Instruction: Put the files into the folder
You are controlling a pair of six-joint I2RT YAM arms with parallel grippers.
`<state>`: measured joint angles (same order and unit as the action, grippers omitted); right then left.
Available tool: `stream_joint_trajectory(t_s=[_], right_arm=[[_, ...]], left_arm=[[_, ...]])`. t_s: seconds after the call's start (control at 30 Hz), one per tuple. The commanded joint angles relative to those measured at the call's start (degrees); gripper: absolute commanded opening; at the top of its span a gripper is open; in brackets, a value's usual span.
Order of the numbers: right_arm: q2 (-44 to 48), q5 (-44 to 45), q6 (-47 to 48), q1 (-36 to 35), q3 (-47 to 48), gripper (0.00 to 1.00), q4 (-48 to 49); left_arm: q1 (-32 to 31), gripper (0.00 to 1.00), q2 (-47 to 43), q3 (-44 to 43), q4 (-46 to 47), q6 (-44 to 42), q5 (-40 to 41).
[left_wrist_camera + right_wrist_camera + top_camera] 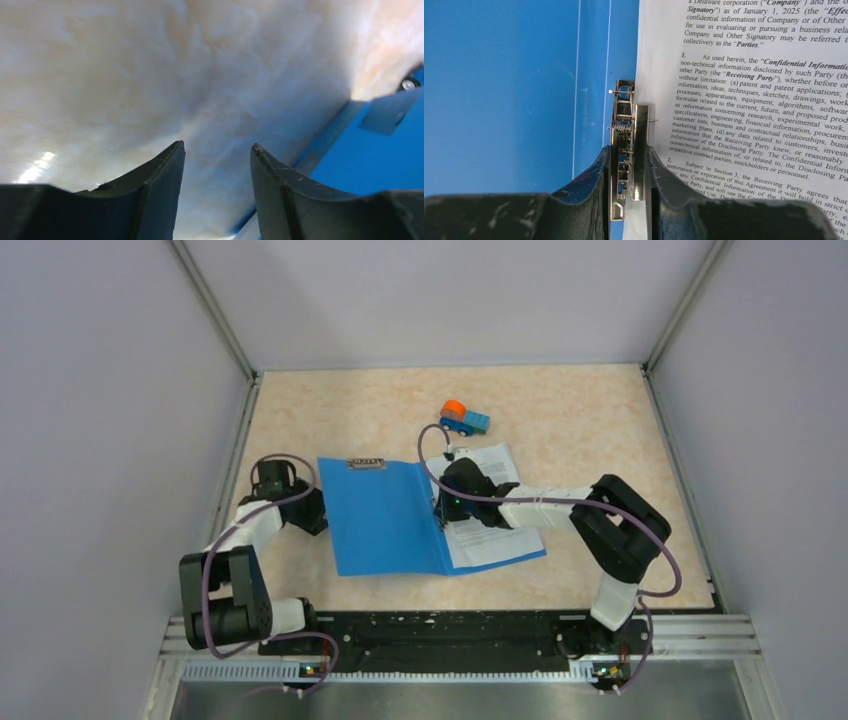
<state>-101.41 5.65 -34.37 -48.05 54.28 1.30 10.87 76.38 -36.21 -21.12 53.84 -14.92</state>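
Note:
The blue folder (385, 520) lies open on the table, its left cover raised. The files (495, 540), white sheets with dense black text, lie on its right half. My right gripper (441, 505) is at the spine. In the right wrist view my right gripper (628, 148) is shut on the folder's metal clip (626, 120), with the files (749, 100) to its right and the blue folder (499, 90) to its left. My left gripper (318, 515) is at the folder's left edge. In the left wrist view my left gripper (217, 145) is open and empty over bare table, with the folder (370, 160) just to its right.
A small blue-and-orange toy truck (465, 418) stands behind the folder. A second metal clip (366, 463) sits at the far edge of the folder's left half. Grey walls close in the table (600, 420) on three sides.

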Motion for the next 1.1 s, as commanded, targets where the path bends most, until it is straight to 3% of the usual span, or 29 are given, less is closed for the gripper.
stream_joint_trajectory(t_s=[0.0,0.2,0.4,0.6,0.77,1.07], right_arm=[[-3.5,-9.5,-3.9,0.1,0.5,0.12,1.6],[-7.9,-13.6,-5.9,-2.8,8.1,0.14,2.8],[-6.5,-14.4,-7.5,-3.7,10.0,0.39,3.6],[1.1,-14.1,-7.1,-1.4,7.0,0.52,2.9],[9.3,-11.8,-5.3,2.6,2.9,0.54,-0.2],[22.8,-10.8,-2.8,17.6,-10.9,0.6,-2.6]], left_arm=[[-3.5,0.54,-5.6,-4.3,-0.9,1.0,-2.1],[-6.8,0.45,-7.6,-11.2,-3.7,-1.2,-2.8],[-9.2,0.42,-5.7,-16.0,-4.9,-4.6,-3.4],[-10.6,0.41,-3.5,-18.9,-5.0,-7.3,-4.2],[-15.8,0.41,-1.9,-21.5,-4.6,-7.3,-4.4],[-28.6,0.4,2.7,-23.6,-0.6,-3.3,-1.5]])
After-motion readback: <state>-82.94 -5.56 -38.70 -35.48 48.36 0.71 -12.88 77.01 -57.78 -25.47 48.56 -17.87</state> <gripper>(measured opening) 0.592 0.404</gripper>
